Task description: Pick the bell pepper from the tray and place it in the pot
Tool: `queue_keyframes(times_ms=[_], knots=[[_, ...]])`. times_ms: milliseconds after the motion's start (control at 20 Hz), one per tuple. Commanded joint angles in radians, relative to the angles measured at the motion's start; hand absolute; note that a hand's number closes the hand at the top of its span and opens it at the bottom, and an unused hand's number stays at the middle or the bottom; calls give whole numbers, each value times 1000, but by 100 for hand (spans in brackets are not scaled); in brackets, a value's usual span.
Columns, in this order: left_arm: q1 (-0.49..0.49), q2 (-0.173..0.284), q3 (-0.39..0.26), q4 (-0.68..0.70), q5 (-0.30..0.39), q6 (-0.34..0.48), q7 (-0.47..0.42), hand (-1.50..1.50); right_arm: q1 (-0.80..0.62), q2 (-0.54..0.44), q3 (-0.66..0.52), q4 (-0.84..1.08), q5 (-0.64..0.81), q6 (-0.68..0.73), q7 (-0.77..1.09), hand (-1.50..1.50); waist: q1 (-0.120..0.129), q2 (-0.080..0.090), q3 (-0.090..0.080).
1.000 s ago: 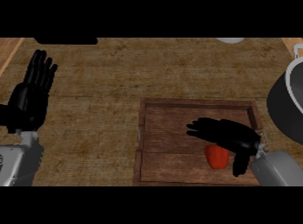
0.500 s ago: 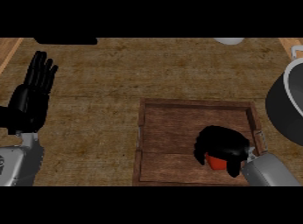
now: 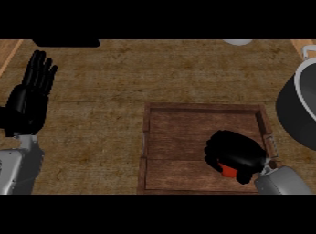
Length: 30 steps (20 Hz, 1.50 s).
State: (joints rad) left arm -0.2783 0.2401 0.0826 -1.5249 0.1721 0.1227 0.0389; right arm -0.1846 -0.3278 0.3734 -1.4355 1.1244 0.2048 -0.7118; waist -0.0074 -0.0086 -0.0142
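Coarse woven counter (image 3: 107, 91), square wooden tray (image 3: 187, 123); right robot hand (image 3: 236, 153) curled around red pepper (image 3: 228, 171).

No words, labels, brand names, numbers or signs can be read on anything here; a small dark mark shows on the grey left forearm (image 3: 4, 171), but it cannot be made out

You're looking at a dim, evenly lit scene with no glare. The brown woven counter top (image 3: 154, 77) looks soft and grainy. Only faint shading shows inside the square wooden tray (image 3: 187, 123).
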Motion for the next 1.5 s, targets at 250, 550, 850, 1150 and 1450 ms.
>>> queue_keyframes(times_ms=[250, 550, 850, 1150, 1450], knots=[[49, -12, 6, 7, -30, 24, -27, 0, 416, 62, 28, -420, 6, -73, 208, 150, -51, -6, 12], [79, 16, 47, -35, 4, 12, -3, 0, 676, 120, 60, -729, 110, -211, 405, 150, -61, -12, 12], [48, 13, 32, -46, 7, -2, 9, 0, 832, 158, -56, -1009, 4, -287, 472, 150, -35, -1, 14], [11, -32, -13, -33, -27, 26, 17, 0, 775, 195, -238, -1080, -149, -278, 521, 150, -13, 7, 15], [31, -26, -3, -28, -19, 6, -2, 0, 616, 100, -607, -966, -363, -166, 534, 150, -9, 9, 15]])
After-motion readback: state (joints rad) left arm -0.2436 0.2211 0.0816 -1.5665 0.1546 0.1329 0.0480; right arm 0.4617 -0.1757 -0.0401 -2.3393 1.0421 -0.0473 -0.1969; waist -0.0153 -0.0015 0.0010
